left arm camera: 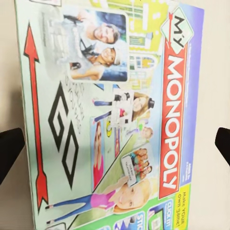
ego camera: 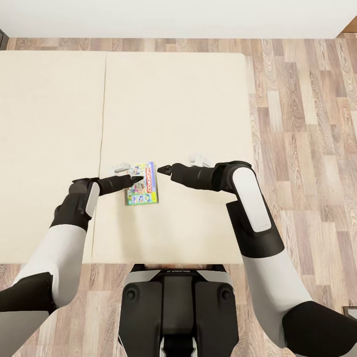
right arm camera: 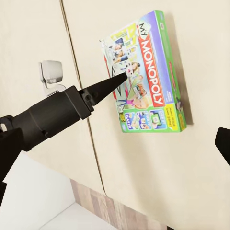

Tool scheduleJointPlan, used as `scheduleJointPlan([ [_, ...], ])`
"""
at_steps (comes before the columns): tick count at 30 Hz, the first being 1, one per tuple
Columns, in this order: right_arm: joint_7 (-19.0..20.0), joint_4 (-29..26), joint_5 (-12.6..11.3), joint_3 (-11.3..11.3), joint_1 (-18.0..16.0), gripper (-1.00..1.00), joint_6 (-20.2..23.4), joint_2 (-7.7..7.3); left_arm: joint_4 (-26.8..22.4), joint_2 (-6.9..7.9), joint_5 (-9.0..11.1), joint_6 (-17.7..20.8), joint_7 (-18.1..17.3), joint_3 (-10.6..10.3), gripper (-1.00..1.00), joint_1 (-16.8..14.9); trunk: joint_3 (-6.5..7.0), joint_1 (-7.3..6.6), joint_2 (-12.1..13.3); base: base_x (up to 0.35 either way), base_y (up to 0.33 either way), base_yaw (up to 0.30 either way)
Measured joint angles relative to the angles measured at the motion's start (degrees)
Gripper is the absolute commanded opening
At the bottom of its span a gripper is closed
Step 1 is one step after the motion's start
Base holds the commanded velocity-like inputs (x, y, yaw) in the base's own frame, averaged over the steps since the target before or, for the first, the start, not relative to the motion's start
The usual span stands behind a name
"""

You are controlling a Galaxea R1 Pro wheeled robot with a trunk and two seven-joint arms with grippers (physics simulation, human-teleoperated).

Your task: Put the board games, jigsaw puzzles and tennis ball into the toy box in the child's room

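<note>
Surface: beige bed over plank floor, filling the frame's upper centre.
Left gripper: over the game's middle, fingers spread wide.
Right gripper: just right of it, spread unclear.
Board game: flat on the mattress, centre frame.

We saw bright, even, diffuse light without glare. The board game cast a soft shadow on the bed toward 3 o'clock. Up close its print looked slightly blurred; the head view rendered sharp, edges undistorted.
</note>
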Motion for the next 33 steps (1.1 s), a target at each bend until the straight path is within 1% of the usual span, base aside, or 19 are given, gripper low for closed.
scheduleJointPlan([
  [6,0.0,0.0,0.0,0.0,0.0,1.00,0.1,0.00,0.0,-0.98,0.0,0.1,-0.1,-0.1,1.00,-0.1,0.00,0.00,0.0,0.000,0.000,0.000],
  [10,0.0,0.0,0.0,0.0,0.0,1.00,0.1,0.00,0.0,-1.18,0.0,0.1,-0.1,-0.2,1.00,-0.7,0.00,0.00,0.0,0.000,0.000,0.000],
  [11,0.0,0.0,0.0,0.0,0.0,1.00,0.1,0.00,0.0,-1.23,0.1,0.1,-0.4,-0.2,1.00,-0.9,0.00,0.00,0.0,0.000,0.000,0.000],
  [13,0.0,0.0,0.0,0.0,0.0,1.00,0.1,0.00,0.0,-1.54,0.1,0.1,-2.1,-0.3,1.00,-1.1,0.00,0.00,0.0,0.000,0.000,0.000],
  [17,0.0,0.0,0.0,0.0,0.0,1.00,0.2,0.00,0.0,-2.01,0.0,0.2,-3.1,-0.4,1.00,-1.2,0.00,0.00,0.0,0.000,0.000,0.000],
  [33,0.0,0.0,0.0,0.0,0.0,1.00,0.2,0.00,0.0,-2.59,0.0,0.1,-3.6,-0.4,1.00,-1.4,0.00,0.00,0.0,0.000,0.000,0.000],
])
